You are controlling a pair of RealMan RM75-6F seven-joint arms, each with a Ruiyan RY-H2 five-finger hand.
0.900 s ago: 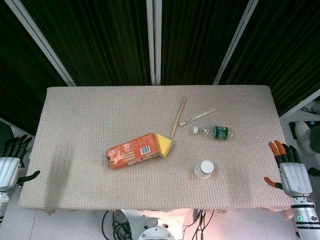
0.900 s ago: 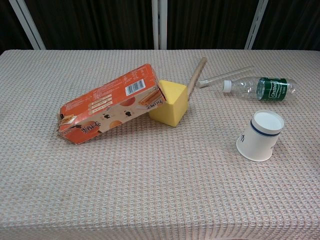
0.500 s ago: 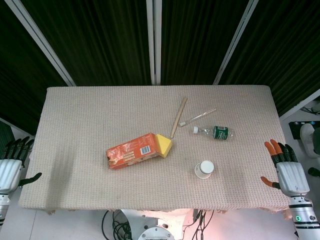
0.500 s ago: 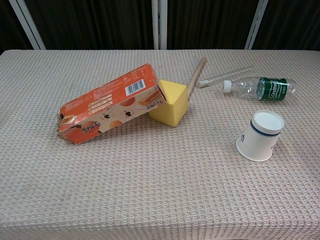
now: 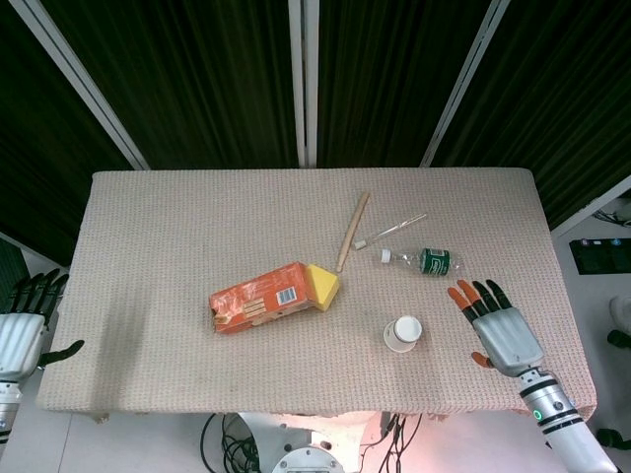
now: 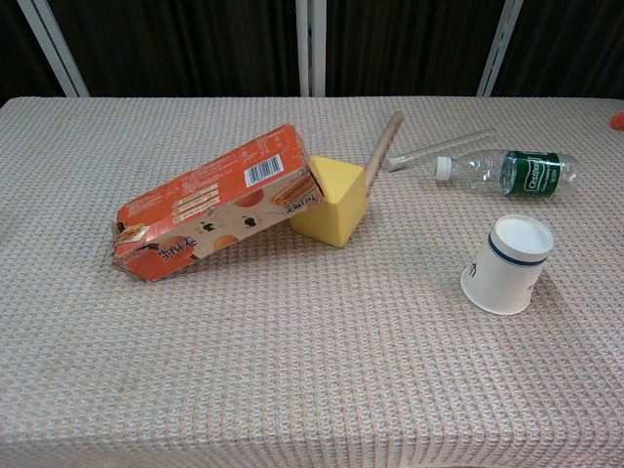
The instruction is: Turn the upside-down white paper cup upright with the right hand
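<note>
The white paper cup (image 5: 402, 333) (image 6: 508, 263) stands upside down on the woven tablecloth at the front right, its closed base on top and a dark band below it. My right hand (image 5: 498, 328) hovers over the table's right part, to the right of the cup and apart from it, fingers spread and holding nothing. In the chest view only an orange fingertip (image 6: 617, 120) shows at the right edge. My left hand (image 5: 22, 325) hangs off the table's left edge, fingers apart and empty.
An orange carton (image 5: 261, 299) leans on a yellow block (image 5: 322, 286) mid-table. A wooden stick (image 5: 352, 231), a clear tube (image 5: 393, 230) and a lying plastic bottle (image 5: 422, 260) with a green label sit behind the cup.
My right hand has moved left from beyond the table's right edge to over the table, nearer the cup. The left hand and the objects have stayed put.
</note>
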